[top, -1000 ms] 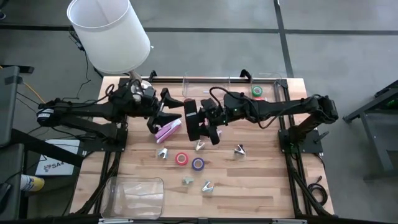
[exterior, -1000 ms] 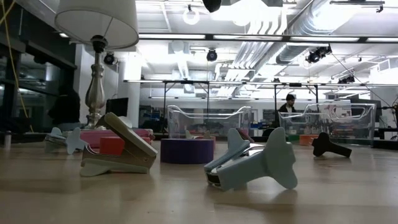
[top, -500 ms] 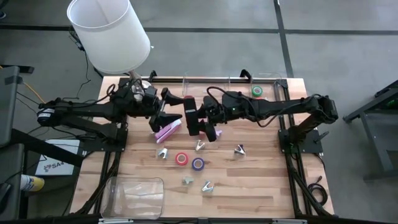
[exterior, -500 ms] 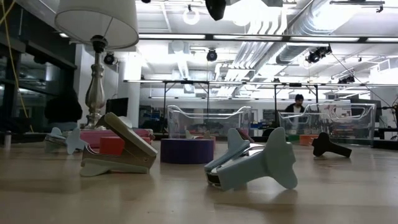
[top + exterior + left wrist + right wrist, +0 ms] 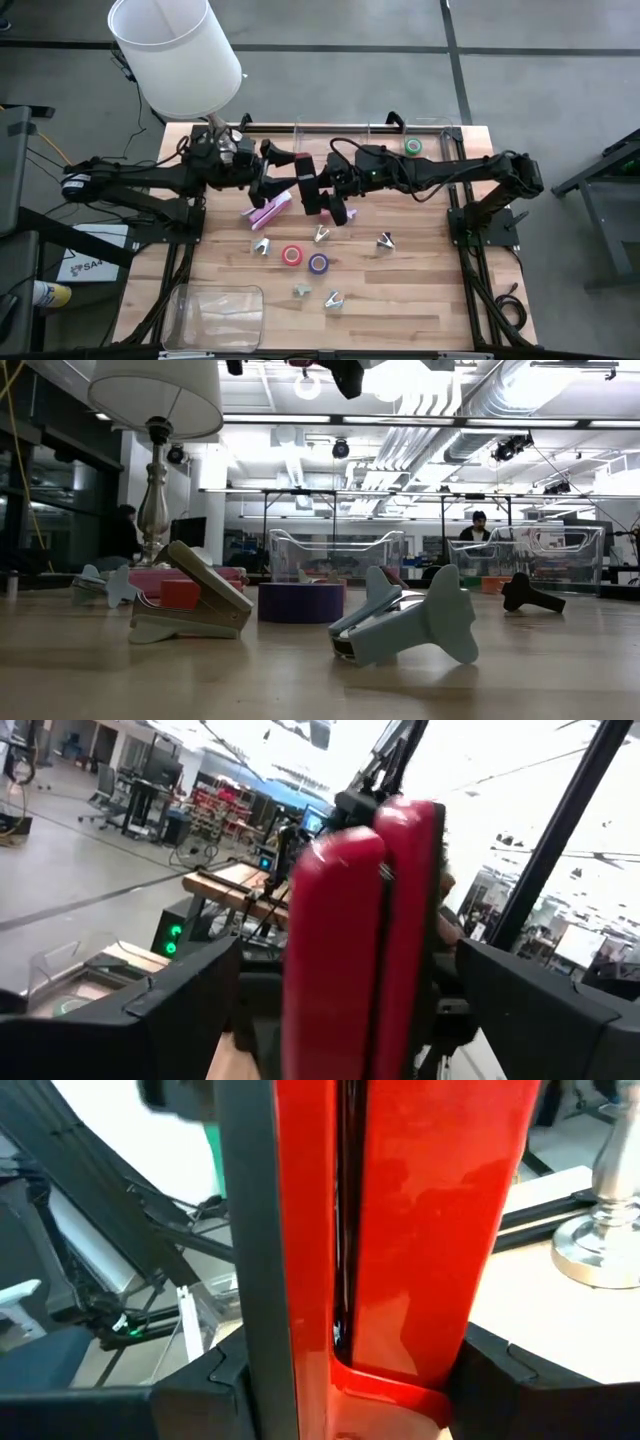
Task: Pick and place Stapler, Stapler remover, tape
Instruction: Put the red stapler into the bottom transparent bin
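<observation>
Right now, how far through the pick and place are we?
Done: green tape roll sits in the far clear bin. In hand: right gripper holds the red stapler aloft, left gripper beside it. Left: pink stapler, red tape, purple tape, staple removers.

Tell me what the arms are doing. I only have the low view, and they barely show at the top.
Observer: The right gripper is shut on a red stapler, held up off the table.
Operator: And the left one?
Observer: The left gripper is open, with its fingers on either side of that same stapler.
Operator: Is any tape in a bin?
Observer: A green tape roll lies in the clear bin at the table's back edge, on the right arm's side.
</observation>
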Controlling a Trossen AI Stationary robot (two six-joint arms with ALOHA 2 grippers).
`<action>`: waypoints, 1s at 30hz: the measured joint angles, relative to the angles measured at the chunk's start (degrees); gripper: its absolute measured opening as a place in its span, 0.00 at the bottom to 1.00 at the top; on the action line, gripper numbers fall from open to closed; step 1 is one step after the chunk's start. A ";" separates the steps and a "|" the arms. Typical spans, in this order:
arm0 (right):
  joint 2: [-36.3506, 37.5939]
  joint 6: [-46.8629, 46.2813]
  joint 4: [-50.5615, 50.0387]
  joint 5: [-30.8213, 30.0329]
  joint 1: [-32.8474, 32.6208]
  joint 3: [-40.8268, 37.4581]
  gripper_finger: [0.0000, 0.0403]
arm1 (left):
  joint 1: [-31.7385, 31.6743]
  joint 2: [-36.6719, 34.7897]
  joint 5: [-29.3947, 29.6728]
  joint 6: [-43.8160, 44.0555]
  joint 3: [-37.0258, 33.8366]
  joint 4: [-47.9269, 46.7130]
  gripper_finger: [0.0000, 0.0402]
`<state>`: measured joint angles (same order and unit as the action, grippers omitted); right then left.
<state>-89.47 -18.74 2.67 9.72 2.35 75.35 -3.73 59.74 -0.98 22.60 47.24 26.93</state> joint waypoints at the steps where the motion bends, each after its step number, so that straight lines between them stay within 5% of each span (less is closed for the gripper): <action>1: 0.00 0.14 0.10 -0.08 0.00 0.00 0.50 | 0.00 0.41 0.15 0.04 0.00 0.11 0.91; 30: -3.74 0.81 2.55 0.06 0.98 0.07 0.50 | 0.00 6.19 0.82 3.38 -0.02 6.11 0.91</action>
<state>-93.21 -17.93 5.23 9.78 3.33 75.42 -3.73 65.93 -0.16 25.98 47.22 33.04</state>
